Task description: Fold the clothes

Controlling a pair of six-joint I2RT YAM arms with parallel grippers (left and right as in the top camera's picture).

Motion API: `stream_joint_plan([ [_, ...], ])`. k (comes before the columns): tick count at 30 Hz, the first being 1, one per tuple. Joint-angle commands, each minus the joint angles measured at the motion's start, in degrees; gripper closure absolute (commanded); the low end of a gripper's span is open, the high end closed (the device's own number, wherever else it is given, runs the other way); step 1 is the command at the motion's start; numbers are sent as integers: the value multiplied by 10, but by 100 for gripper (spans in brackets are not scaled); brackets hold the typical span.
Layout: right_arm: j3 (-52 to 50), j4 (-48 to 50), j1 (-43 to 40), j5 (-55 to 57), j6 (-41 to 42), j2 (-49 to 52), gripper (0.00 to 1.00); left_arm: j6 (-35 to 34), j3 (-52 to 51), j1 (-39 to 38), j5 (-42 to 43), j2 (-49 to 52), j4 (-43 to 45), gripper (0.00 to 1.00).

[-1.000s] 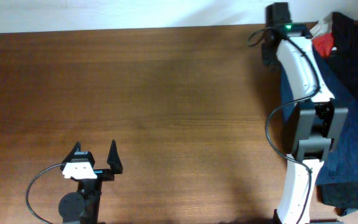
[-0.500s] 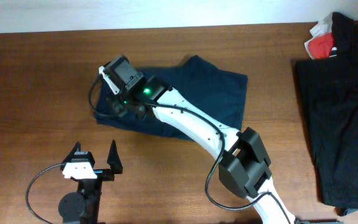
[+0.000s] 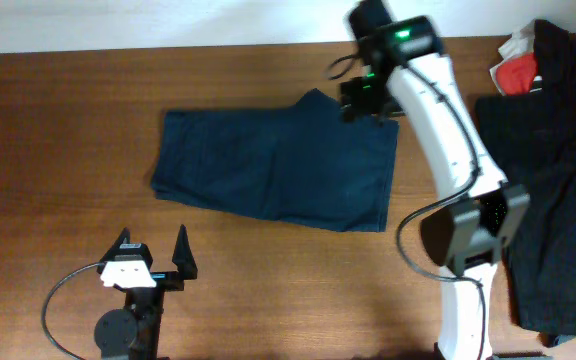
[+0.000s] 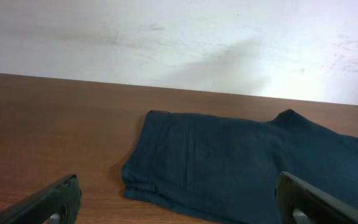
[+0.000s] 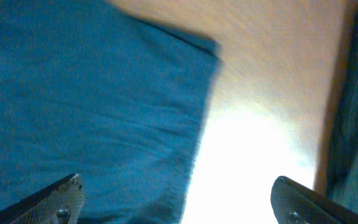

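Dark blue shorts (image 3: 268,170) lie spread flat on the middle of the wooden table, waistband to the left. My right gripper (image 3: 365,100) hovers open over their far right corner, holding nothing. In the right wrist view the blue cloth (image 5: 86,106) fills the left half, its edge running between the fingers (image 5: 61,199), with my right gripper (image 5: 179,208) open above it. My left gripper (image 3: 153,255) rests open near the front left, apart from the shorts. The left wrist view shows the shorts (image 4: 241,168) ahead of the left gripper (image 4: 179,211).
A pile of dark clothes (image 3: 553,190) covers the table's right side, with a red and white item (image 3: 516,62) at its far end. The right arm (image 3: 448,150) arches between the pile and the shorts. A white wall runs along the table's far edge.
The shorts came from the right pile onto the middle of the table. My right gripper let go of their left end, opened, and swung to their far right corner. The left arm stayed still.
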Motion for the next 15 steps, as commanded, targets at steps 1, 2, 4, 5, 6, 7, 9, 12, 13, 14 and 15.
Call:
stream_joint_plan([
  [1, -87, 11, -84, -76, 49, -9, 1, -3, -3, -3, 0, -3, -1, 1],
  [2, -118, 24, -95, -87, 48, -9, 1, -3, -3, -3, 0, -3, -1, 1],
  [4, -205, 77, -105, -143, 10, -9, 5, -3, -3, -3, 0, -3, -1, 1],
  [5, -244, 108, -101, -150, 8, -9, 8, -3, -3, -3, 0, -3, -1, 1],
  [6, -266, 126, -94, -150, 8, -9, 9, -3, -3, -3, 0, -3, -1, 1],
  [7, -278, 135, -90, -150, 8, -9, 10, -3, -3, -3, 0, -3, -1, 1],
  [9, -298, 142, -78, -149, 10, -9, 9, -3, -3, -3, 0, -3, -1, 1],
  [12, -351, 186, -66, -150, 10, -9, 9, -3, -3, -3, 0, -3, -1, 1],
  [13, -372, 203, -64, -149, 25, -9, 9, -3, -3, -3, 0, -3, -1, 1],
  [14, -385, 214, -65, -149, 32, -9, 9, -3, -3, -3, 0, -3, -1, 1],
  [15, -398, 230, -64, -149, 32, -9, 9, -3, -3, -3, 0, -3, -1, 1],
])
